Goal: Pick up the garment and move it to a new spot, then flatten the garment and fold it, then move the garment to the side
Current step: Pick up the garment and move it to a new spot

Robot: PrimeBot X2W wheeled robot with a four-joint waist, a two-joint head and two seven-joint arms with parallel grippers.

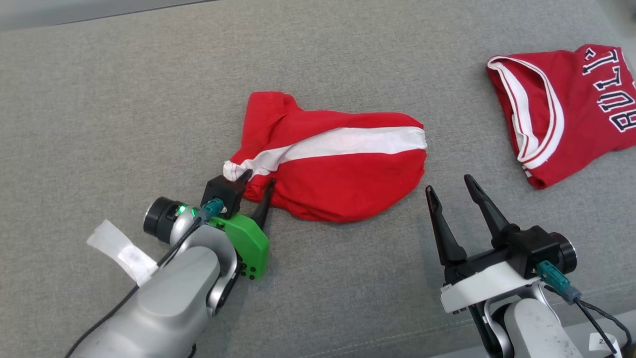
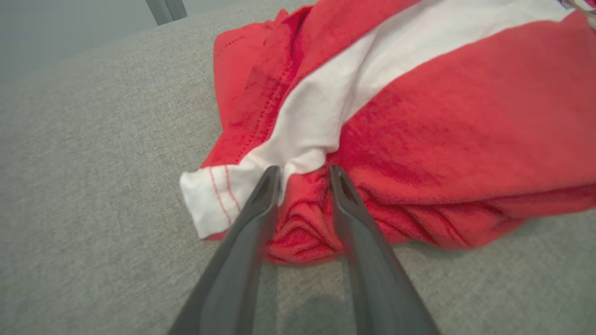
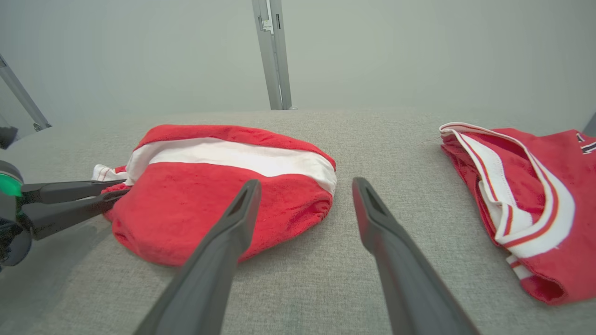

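The garment (image 1: 338, 184), red with a broad white band running across it, lies in a rumpled heap around the middle of the grey cushioned surface (image 1: 124, 99). It is not spread flat. Its near edge is rolled under, and its left end narrows to a bunched corner with a white cuff.

At that near left corner sits the left gripper (image 1: 258, 178). Its two dark fingers are parted and straddle the bunch, with one fingertip (image 2: 272, 179) on the white cuff and the other against wrinkled red cloth. Cloth fills the gap between the tips, and I cannot tell whether they are pinching it or standing loose around it. The heap rests on the cushion and is not lifted.

The right gripper (image 1: 448, 183) is at the near right of the garment, clear of the cloth. Its jaws are spread wide with nothing in them, over bare cushion.

Further right and a little farther back, well apart from the first piece, lies a red jersey (image 1: 571, 114) with white trim and dark lettering. The right gripper stands between the two pieces.

A strip of white tape (image 1: 121, 251) hangs off the left arm. A grey metal post (image 3: 272, 51) rises beyond the far edge of the cushion.
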